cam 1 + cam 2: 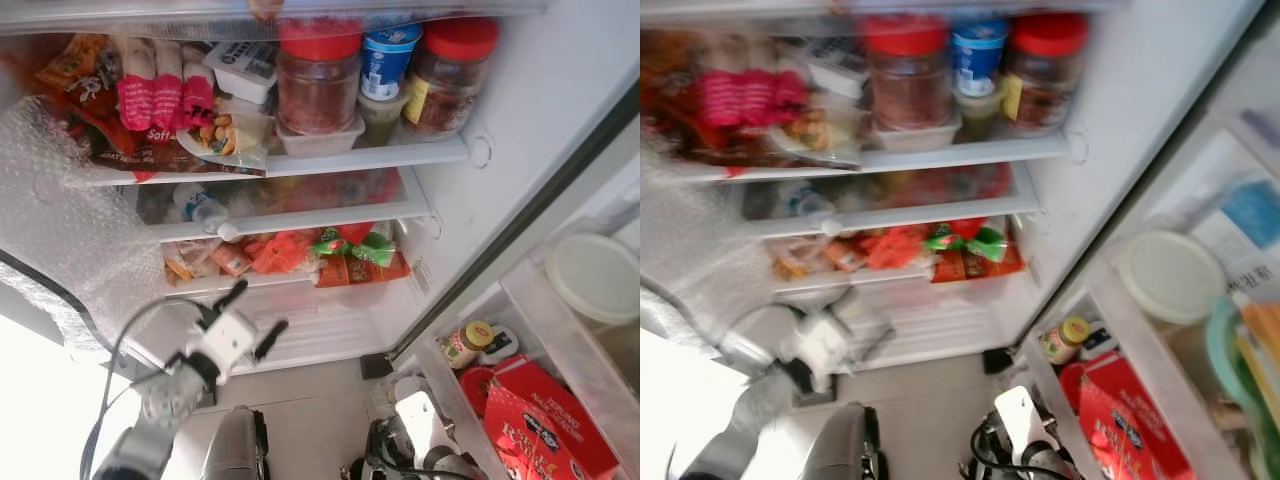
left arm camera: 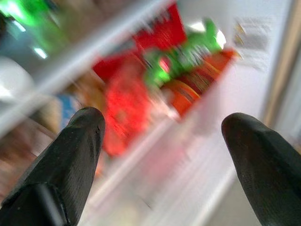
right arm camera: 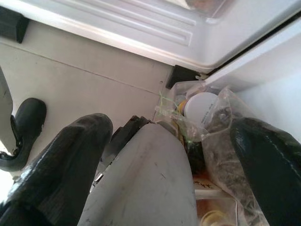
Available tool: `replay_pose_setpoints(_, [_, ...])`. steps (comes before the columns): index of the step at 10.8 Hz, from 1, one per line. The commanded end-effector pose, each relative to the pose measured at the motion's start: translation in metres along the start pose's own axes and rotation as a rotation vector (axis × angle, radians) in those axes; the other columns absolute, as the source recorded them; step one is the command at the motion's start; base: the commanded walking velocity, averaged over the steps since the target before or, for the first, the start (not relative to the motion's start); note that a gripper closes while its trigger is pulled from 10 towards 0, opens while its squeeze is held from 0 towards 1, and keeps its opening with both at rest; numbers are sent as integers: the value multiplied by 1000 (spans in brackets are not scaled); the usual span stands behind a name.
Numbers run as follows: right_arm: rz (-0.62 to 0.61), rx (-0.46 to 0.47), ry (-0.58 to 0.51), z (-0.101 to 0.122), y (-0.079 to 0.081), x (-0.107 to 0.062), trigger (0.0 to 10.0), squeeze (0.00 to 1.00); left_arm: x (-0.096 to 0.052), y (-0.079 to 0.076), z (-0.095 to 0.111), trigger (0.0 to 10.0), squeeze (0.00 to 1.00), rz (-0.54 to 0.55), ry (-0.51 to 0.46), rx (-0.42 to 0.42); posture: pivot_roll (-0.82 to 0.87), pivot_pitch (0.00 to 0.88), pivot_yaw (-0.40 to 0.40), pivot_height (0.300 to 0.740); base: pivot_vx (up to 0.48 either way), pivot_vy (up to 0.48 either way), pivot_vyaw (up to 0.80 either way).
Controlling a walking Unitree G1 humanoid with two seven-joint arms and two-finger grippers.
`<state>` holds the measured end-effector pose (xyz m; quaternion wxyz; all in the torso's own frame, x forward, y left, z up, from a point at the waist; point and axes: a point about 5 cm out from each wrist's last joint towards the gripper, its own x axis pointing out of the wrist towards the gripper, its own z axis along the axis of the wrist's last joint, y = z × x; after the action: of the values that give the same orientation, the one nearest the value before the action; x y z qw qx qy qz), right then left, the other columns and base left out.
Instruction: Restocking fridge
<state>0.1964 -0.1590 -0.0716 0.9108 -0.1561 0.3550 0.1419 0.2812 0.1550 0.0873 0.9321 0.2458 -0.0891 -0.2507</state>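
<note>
1. One open fridge (image 1: 520, 110) took up most of what I saw, its shelves crowded with jars (image 1: 318, 78) and red packets (image 1: 280, 250).
2. My left gripper (image 1: 252, 312) hovered before the lower shelf, fingers (image 2: 77, 141) spread apart and empty.
3. My right gripper (image 3: 169, 141) hung low over the floor, fingers apart.

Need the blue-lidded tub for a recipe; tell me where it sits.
In the left eye view, the blue-lidded tub stands on the fridge's top shelf, toward the right, between the two red-lidded jars.
</note>
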Motion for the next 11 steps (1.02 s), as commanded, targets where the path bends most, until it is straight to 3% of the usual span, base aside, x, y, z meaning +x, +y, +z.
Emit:
replay_pose_setpoints(1, [53,31,220,-55,18,-20,10000,0,-1,-6,1,10000,0,-7,-1,-15,25,217,-50,634,0,0,0])
replay_pose_setpoints(2, [53,31,217,-54,19,-20,10000,0,-5,1,9,10000,0,65,43,-10,25,213,-51,634,0,0,0])
replay_pose_setpoints(3, [56,30,213,-53,19,-19,10000,0,-2,6,7,10000,0,64,52,-6,26,212,-53,634,0,0,0])
replay_pose_setpoints(5, [56,30,205,-50,17,-18,10000,0,6,33,-8,10000,0,111,158,44,21,211,-54,634,0,0,0])
replay_pose_setpoints(7, [54,25,205,-50,15,-18,10000,0,22,50,-11,10000,0,145,182,4,11,211,-57,634,0,0,0])
replay_pose_setpoints(11, [53,24,204,-50,16,-18,10000,0,35,48,-19,10000,0,132,216,-36,2,211,-61,634,0,0,0])
